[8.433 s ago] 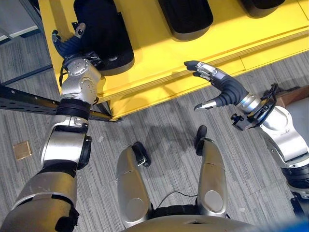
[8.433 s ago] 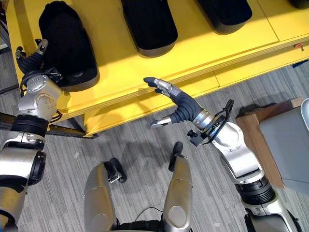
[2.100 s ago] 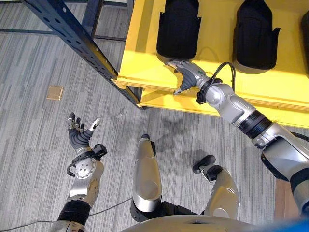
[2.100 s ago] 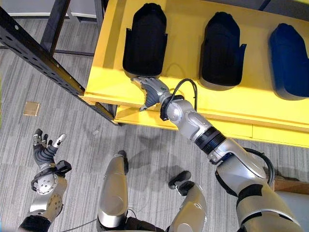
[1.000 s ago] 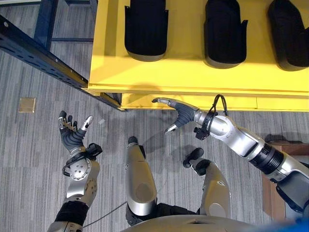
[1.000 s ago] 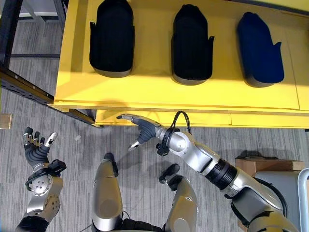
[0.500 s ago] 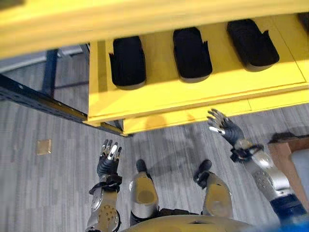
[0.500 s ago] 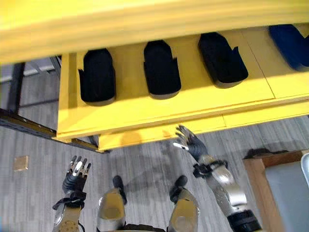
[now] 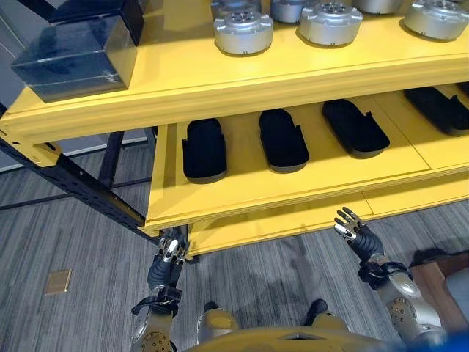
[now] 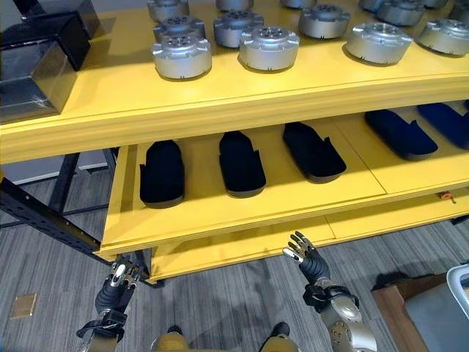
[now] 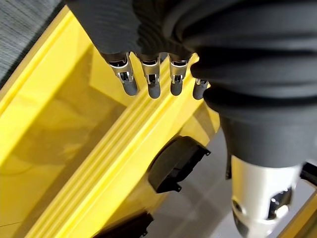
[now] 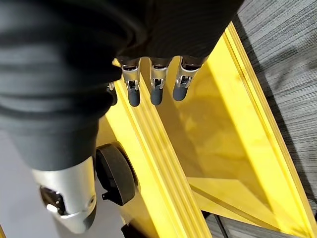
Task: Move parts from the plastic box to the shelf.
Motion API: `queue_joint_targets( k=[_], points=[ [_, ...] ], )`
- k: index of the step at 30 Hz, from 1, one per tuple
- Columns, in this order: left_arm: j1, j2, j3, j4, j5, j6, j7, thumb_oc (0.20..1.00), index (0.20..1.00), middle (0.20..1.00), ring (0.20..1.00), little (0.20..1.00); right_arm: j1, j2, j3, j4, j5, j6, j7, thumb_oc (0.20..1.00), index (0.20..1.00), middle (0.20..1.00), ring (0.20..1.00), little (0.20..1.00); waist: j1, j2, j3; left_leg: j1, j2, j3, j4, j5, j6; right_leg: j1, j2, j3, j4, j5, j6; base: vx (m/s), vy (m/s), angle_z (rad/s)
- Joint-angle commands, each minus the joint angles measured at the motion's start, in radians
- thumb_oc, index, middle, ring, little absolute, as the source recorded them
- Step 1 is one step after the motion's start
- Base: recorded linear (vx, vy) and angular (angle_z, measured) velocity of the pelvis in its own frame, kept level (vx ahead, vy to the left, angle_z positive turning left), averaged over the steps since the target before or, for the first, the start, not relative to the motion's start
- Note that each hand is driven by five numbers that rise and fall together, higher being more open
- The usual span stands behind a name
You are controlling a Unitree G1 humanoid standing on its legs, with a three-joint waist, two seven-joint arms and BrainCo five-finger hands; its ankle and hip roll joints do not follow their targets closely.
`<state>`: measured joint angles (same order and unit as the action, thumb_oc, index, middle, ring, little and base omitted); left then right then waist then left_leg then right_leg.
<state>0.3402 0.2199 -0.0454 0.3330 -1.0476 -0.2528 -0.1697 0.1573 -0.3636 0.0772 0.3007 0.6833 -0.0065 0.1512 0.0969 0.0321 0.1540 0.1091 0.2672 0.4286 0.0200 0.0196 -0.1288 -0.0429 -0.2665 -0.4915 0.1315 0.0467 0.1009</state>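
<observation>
The grey plastic box is cut off at the lower right corner, and several round silver parts are clipped by the top edge.

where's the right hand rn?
In the left eye view the right hand is low on the right, fingers spread open, empty, just in front of the yellow shelf's lower front edge.

5 black parts.
</observation>
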Motion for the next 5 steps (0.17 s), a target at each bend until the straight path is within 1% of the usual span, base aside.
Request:
queue_joint_targets(
  k=[1,4,5],
  points=[
    [0.016,0.061,0.029,-0.131,0.04,-0.001,0.017,1.0,1.0,1.0,1.0,1.0,-0.039,0.026,-0.06,-0.055,0.008,-0.03,0.005,1.0,1.0,1.0,1.0,1.0,0.002,-0.029,0.045,-0.048,0.014,-0.059,-0.007,0.053,-0.003,0.164,-0.016,0.025,-0.077,-0.062,0.047,0.0,0.0,0.0],
    [0.02,0.068,0.039,-0.141,0.058,0.021,0.029,1.0,1.0,1.0,1.0,1.0,-0.031,0.03,-0.061,-0.056,0.011,-0.025,-0.003,1.0,1.0,1.0,1.0,1.0,0.001,-0.033,0.04,-0.041,0.008,-0.056,0.0,0.048,0.005,0.174,-0.015,0.027,-0.066,-0.072,0.044,0.01,0.0,0.01],
    [0.024,0.072,0.043,-0.152,0.057,0.032,0.01,1.0,1.0,1.0,1.0,1.0,-0.028,0.033,-0.056,-0.061,0.011,-0.02,-0.009,1.0,1.0,1.0,1.0,1.0,0.002,-0.037,0.038,-0.037,0.006,-0.055,0.002,0.046,0.01,0.177,-0.013,0.029,-0.057,-0.08,0.042,0.04,-0.003,0.03]
  ],
)
